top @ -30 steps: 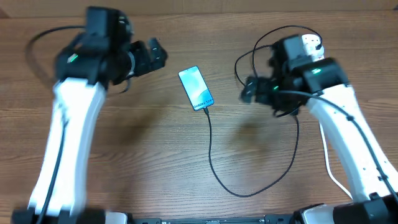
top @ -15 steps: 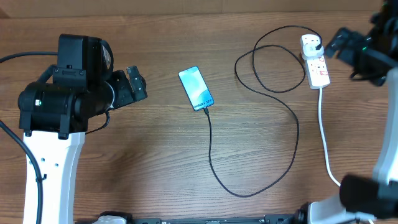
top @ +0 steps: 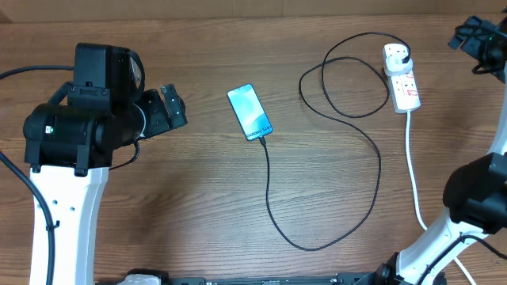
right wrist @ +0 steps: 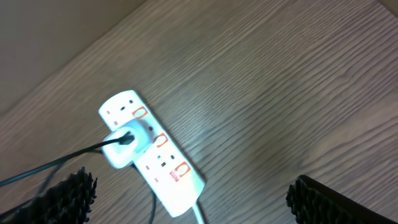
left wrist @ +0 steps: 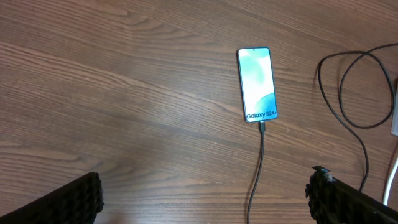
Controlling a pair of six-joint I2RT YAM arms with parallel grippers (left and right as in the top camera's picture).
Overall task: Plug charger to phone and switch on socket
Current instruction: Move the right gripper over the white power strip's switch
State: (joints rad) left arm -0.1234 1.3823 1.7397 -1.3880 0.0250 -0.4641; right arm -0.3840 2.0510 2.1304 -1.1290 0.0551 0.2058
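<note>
Wood tabletop (top: 158, 206) has the phone (top: 249, 112) lying flat in the middle, screen up. The black charger (left wrist: 262, 149) tip looks pushed into its bottom end, and the plug sits in the white socket (top: 402, 79) far right. Both the left tool (top: 174, 107) & right tool (top: 472, 41) are spread wide, holding nothing. The right one is near the socket, prob. to reach the switch. Can't tell if it's on.
</note>
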